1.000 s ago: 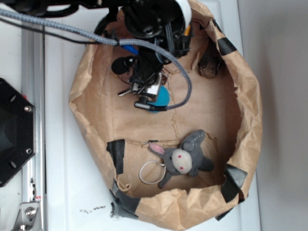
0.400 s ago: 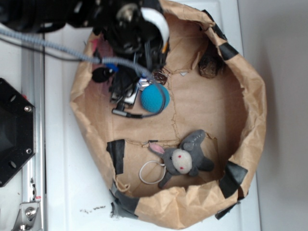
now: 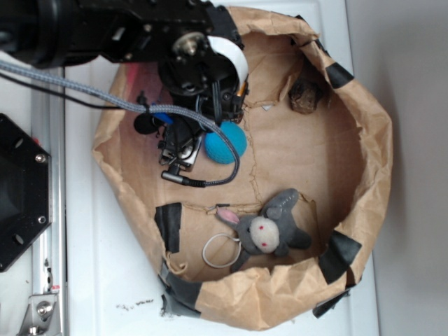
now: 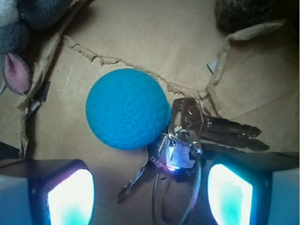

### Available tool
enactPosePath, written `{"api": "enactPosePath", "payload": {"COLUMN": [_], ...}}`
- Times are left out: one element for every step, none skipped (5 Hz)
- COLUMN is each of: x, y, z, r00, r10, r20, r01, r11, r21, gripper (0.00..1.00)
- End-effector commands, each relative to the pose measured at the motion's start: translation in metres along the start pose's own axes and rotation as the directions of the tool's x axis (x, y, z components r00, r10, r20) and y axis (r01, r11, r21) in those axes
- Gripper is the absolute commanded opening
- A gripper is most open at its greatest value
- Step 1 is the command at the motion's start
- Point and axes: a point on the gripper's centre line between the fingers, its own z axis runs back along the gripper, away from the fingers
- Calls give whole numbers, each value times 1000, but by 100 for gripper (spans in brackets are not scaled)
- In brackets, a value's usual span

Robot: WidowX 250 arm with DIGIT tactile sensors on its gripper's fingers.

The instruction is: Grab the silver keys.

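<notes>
Left finger (image 4: 61, 199): I see its lit pad at the lower left of the wrist view, clear of everything.
Ball (image 4: 128, 108): the teal ball sits on the brown paper floor, touching the key bunch on its right side; it is loose from the ring, so I judge the bunch needn't drag with it.
Silver keys (image 4: 187, 136): they lie flat on the paper just right of the ball, blades fanned rightward, wire loops trailing toward the camera.
Gripper (image 4: 150, 199): spread wide and holding nothing; the keys sit between the two fingers, nearer the right one.
Bunny (image 3: 269, 231): well apart, lower in the paper bag (image 3: 364, 175).
</notes>
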Motion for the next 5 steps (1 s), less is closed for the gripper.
{"api": "enactPosePath", "payload": {"x": [14, 18, 20, 19, 18], "y": [-3, -1, 1, 1, 2], "z": [4, 3, 3, 6, 9], "r00": [1000, 999, 999, 999, 999], "r10": [1, 22, 30, 29, 27], "r20": [26, 28, 27, 29, 35], "r01": [-2, -23, -31, -30, -28], "r11": [1000, 999, 999, 999, 999], "r21": [31, 36, 40, 35, 32], "gripper": [73, 0, 0, 0, 0]}}
